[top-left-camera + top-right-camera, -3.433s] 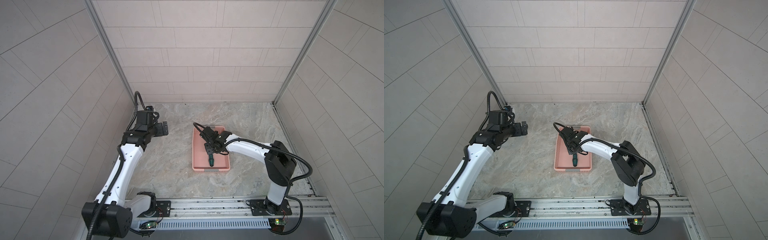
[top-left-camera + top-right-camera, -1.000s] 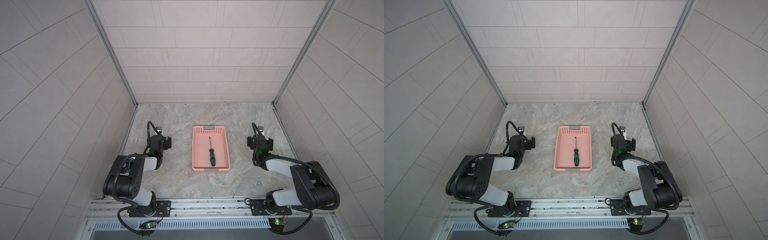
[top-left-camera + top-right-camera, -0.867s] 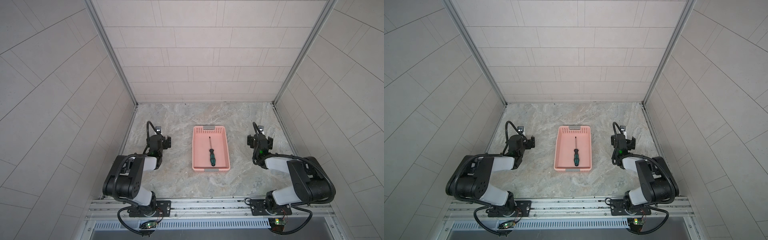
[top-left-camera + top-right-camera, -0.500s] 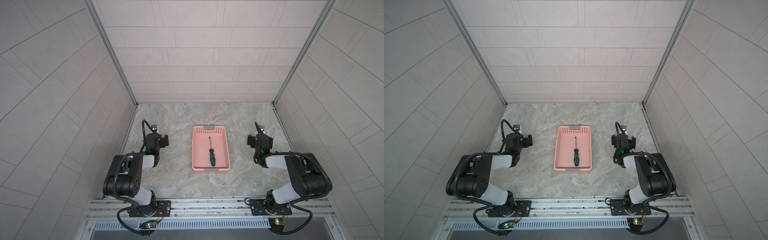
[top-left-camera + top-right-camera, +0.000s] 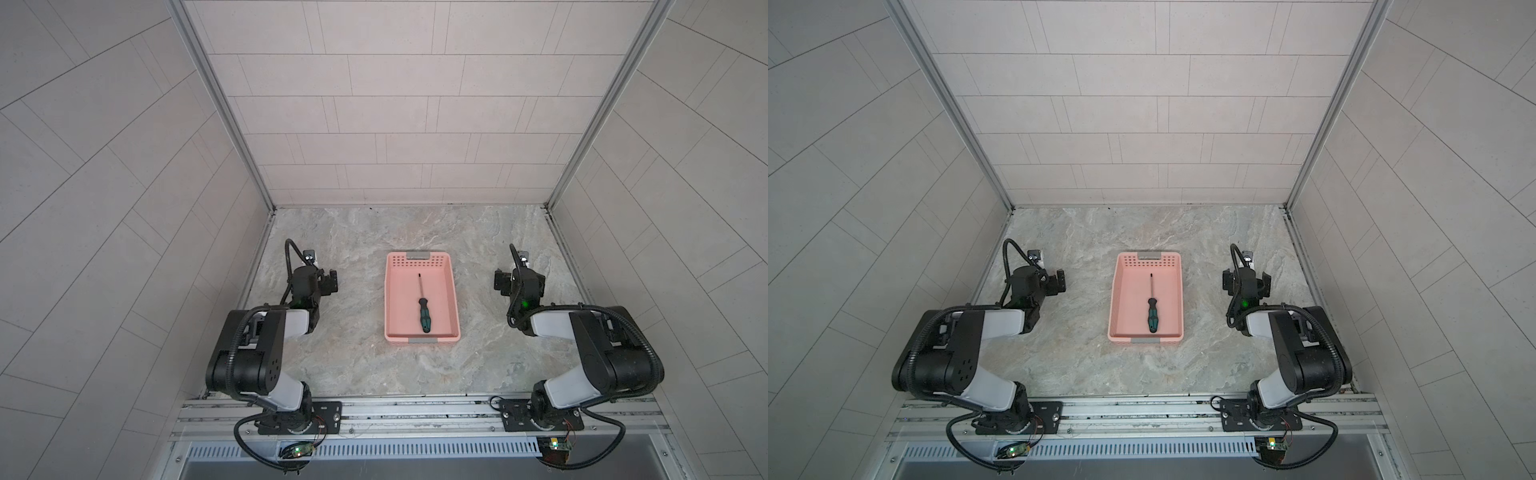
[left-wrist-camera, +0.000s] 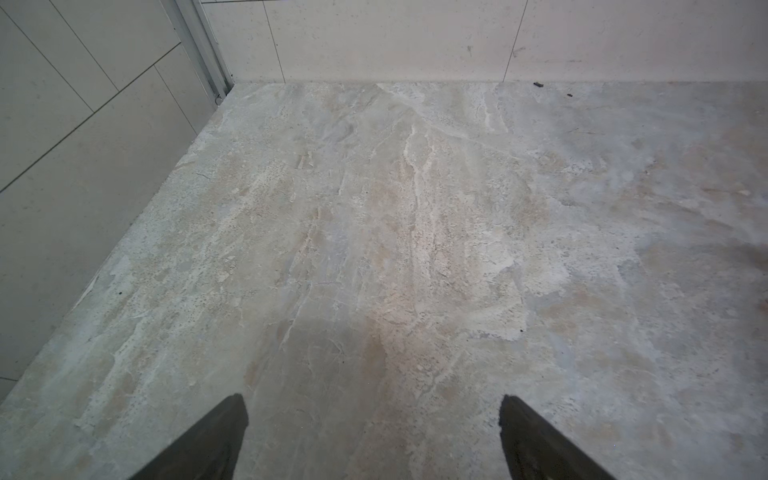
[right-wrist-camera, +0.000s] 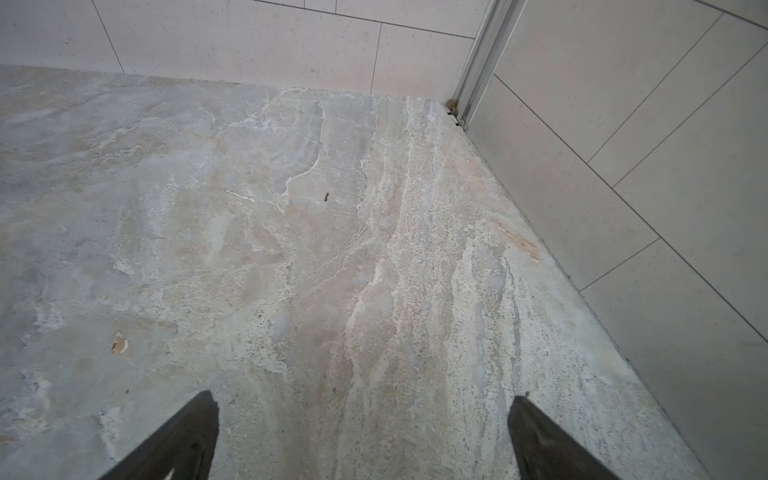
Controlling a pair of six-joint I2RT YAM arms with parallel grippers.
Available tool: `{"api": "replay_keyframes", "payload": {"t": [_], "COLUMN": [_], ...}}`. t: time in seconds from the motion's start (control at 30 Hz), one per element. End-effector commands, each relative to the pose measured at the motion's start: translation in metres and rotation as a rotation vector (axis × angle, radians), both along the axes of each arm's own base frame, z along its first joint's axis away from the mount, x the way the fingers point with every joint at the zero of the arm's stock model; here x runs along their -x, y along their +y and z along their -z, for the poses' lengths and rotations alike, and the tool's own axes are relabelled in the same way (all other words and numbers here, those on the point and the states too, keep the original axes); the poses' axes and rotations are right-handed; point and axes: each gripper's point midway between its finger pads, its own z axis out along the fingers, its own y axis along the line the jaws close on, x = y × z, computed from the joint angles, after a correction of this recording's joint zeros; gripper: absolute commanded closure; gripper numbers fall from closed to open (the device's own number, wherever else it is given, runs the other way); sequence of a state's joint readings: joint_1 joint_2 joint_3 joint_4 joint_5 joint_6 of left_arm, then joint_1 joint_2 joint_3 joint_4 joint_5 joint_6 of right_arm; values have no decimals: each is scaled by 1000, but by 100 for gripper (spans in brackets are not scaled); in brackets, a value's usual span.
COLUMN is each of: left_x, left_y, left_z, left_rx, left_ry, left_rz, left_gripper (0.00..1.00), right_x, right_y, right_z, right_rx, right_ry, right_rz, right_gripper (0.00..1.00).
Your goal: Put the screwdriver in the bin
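The screwdriver (image 5: 423, 307) (image 5: 1152, 311) lies flat inside the salmon-pink bin (image 5: 444, 299) (image 5: 1170, 299) in both top views. Its green-and-black handle points to the near end and its thin shaft to the perforated far end. Nothing touches it. My left gripper (image 6: 374, 436) (image 5: 311, 277) rests low over the stone floor, left of the bin, open and empty. My right gripper (image 7: 361, 436) (image 5: 519, 277) sits likewise right of the bin, open with only bare floor between its fingers. Neither wrist view shows the bin or the screwdriver.
Both arms are folded back near their bases on the front rail (image 5: 415, 409). Tiled walls close in the marbled floor (image 5: 374, 365) on the left, right and far sides. Small dark specks lie by the far wall (image 6: 538, 84).
Seconds ago my right gripper was over the bin at the screwdriver and the left arm was raised. Both arms have since drawn back to the sides, now practically still; the screwdriver lies free.
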State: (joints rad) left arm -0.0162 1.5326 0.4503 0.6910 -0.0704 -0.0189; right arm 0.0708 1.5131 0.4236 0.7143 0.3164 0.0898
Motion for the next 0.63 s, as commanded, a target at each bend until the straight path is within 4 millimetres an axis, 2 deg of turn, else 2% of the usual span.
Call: {"api": "replay_keyframes", "payload": {"t": [0.0,0.6], "left_x": [-6,-6], "left_y": [0,0], "left_z": [-5,-5], "left_rx": [2,-8], "left_ry": [-13,-9], "left_rz": [-4,-15], "left_gripper": [0,0], "right_x": [-2,-4], "right_y": [0,0], "right_z": [-6,-6], "right_rx": [1,7], "right_ry": [-27,-18], "right_rz": [-2,1], "right_gripper": [0,0]}}
